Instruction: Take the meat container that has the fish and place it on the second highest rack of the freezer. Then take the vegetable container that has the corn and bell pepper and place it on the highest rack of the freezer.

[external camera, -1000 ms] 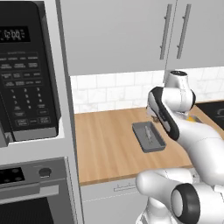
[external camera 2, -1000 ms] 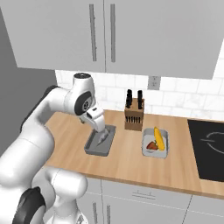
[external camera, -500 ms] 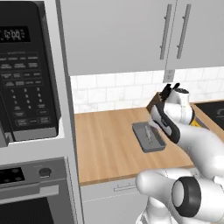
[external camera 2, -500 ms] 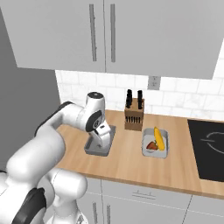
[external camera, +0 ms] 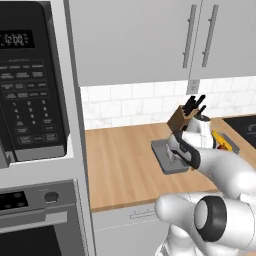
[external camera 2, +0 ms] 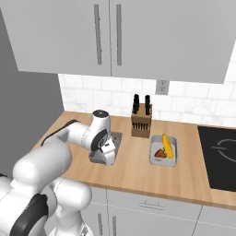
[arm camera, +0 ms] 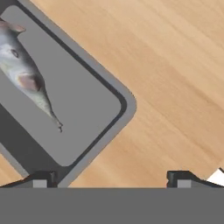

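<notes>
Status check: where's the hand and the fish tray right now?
Hand open, low over the grey meat container, straddling its rim. Fish lying inside it, nothing gripped. Knife block beside it on the counter, not obstructing.

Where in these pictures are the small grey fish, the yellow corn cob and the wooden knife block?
small pale grey fish (arm camera: pixel 24 74): hand view, mid-body.
yellow corn cob (external camera 2: pixel 167 145): right base view, cob's middle.
wooden knife block (external camera 2: pixel 141 124): right base view, front face.

1. Arm (external camera 2: pixel 69 138): glossy white rounded shells, thick tubular links.
2. Joints: dark grey to black rings and discs between shells; large dark cap low on the body.
3. Hand (external camera 2: pixel 107 148): white boxy block behind the jaws.
4. Fingertips (arm camera: pixel 41 180): small, dark grey, square-edged, pale pad faces.
</notes>
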